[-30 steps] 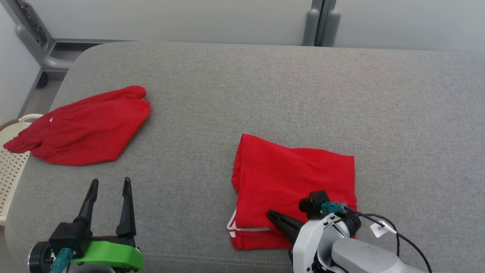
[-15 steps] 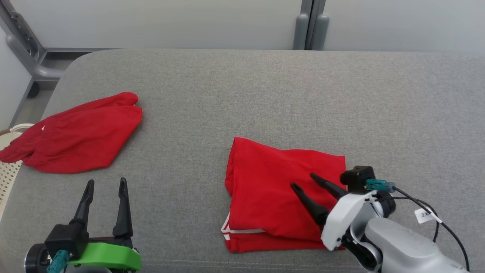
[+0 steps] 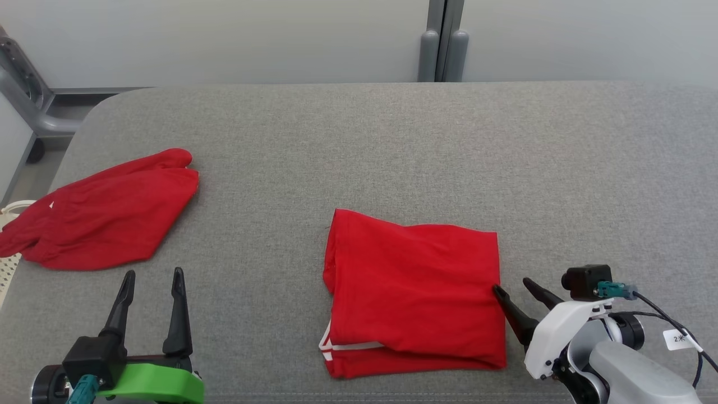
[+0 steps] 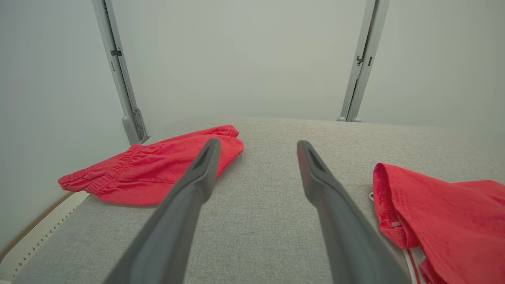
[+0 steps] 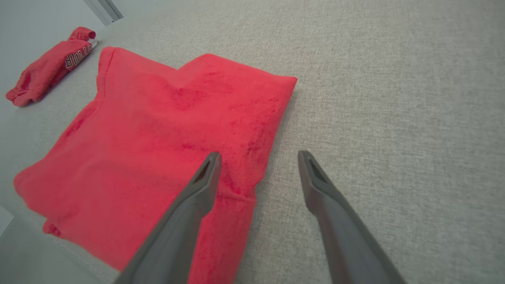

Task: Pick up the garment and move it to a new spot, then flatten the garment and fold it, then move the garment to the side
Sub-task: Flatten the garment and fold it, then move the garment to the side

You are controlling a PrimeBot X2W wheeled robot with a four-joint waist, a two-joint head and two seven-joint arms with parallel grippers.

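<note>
1. The folded red garment (image 3: 415, 297) is lying flat on the grey padded table (image 3: 359, 140), near the front edge and a little right of the middle. Two white stripes (image 3: 336, 346) are showing at its near left corner.
2. The right gripper (image 3: 511, 285) is sitting just beside the garment's right edge, its two dark fingers spread moderately apart and holding nothing.
3. In the right wrist view, one finger is overlapping the garment's edge while the other is pointing over bare grey fabric. I cannot tell whether the first finger is touching the cloth.
4. The left gripper (image 3: 154, 272) is resting at the lower left of the head view, well apart from the folded garment. Its fingers are pointing away from the robot and standing open with nothing between them.
5. In the left wrist view, that gripper's fingers are hanging over bare table, with the folded garment off to one side.
6. A second red garment (image 3: 106, 216) is lying crumpled near the table's left edge, well apart from the folded one. Its far end is reaching past the edge by a pale basket (image 3: 5, 275).
7. A grey post (image 3: 442, 50) is standing against the pale wall behind the table.
</note>
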